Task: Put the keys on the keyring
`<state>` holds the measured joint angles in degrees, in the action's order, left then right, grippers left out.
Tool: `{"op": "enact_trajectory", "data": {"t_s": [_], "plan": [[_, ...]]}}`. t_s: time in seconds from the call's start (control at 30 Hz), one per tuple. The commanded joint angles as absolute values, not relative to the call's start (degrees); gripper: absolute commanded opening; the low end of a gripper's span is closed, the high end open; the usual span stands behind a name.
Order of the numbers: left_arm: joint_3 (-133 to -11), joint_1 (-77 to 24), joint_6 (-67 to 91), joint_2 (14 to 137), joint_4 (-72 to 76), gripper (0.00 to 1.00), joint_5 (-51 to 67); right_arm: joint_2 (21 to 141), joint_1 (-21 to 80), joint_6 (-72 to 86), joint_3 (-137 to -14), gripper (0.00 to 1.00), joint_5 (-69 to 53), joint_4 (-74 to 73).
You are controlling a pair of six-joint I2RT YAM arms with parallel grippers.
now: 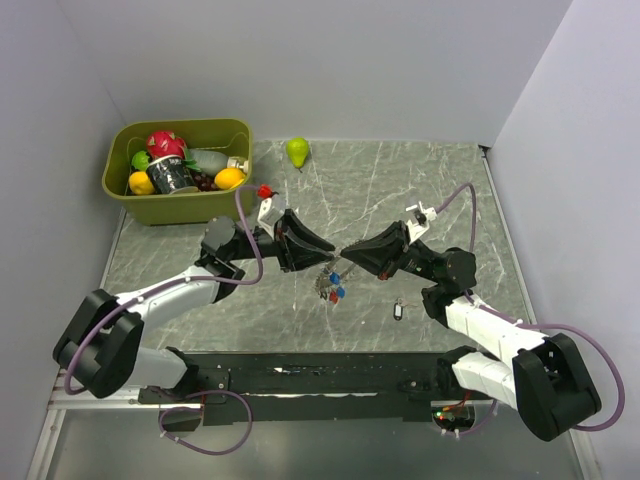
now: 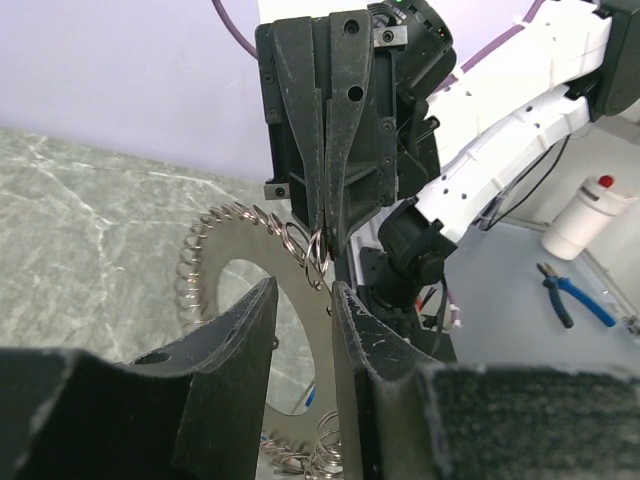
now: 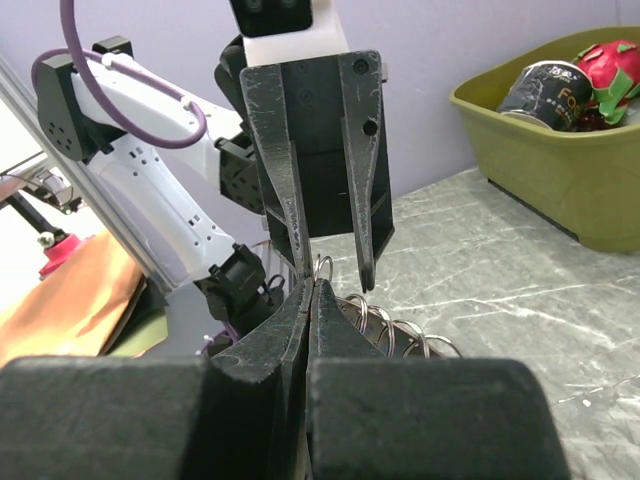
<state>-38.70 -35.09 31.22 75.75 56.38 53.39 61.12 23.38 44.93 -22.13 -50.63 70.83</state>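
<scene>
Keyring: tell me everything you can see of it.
The keyring is a flat, thin grey metal ring with a wide round hole. Small wire loops line its rim. It stands roughly upright between the two arms. The left gripper is closing on its band with part-open fingers. The right gripper, shut, pinches one loop on the rim. Blue- and red-tagged keys cluster by its lower edge.

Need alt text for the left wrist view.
The left gripper straddles the flat band of the grey keyring, while the right gripper, pointing down from above, is shut on a small wire loop at its rim. Behind: marble tabletop.
</scene>
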Motion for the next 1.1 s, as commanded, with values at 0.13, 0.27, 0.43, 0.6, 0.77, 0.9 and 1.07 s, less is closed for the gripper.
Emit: {"op": "enact_trajectory", "data": {"t_s": [0.13, 0.27, 0.43, 0.6, 0.77, 0.9, 1.07], "plan": [[-40.08, -35.51, 36.38, 78.84, 65.74, 0.33, 56.25, 61.17, 23.73, 45.18, -22.59, 0.0, -50.1, 87.01], [-40.52, -36.12, 36.48, 79.45, 66.01, 0.19, 56.25, 61.96, 23.73, 44.91, -22.5, 0.0, -50.01, 86.48], [-41.66, -36.21, 34.37, 78.93, 61.81, 0.01, 56.16, 62.84, 23.64, 45.0, -22.24, 0.0, -50.27, 86.48], [-43.41, -36.21, 26.48, 76.04, 50.13, 0.01, 54.5, 61.97, 23.73, 43.77, -22.24, 0.0, -50.71, 83.16], [-48.51, -36.47, 15.93, 73.3, 28.28, 0.01, 51.16, 60.91, 23.73, 41.4, -23.64, 0.19, -53.52, 79.02], [-54.3, -37.97, 4.08, 72.33, 10.88, 0.01, 46.15, 58.54, 23.47, 36.58, -24.96, 0.39, -55.11, 71.13], [-59.94, -40.87, -3.42, 72.69, 0.19, 0.01, 41.23, 51.51, 22.94, 22.28, -28.03, 0.55, -54.76, 49.64]]}}
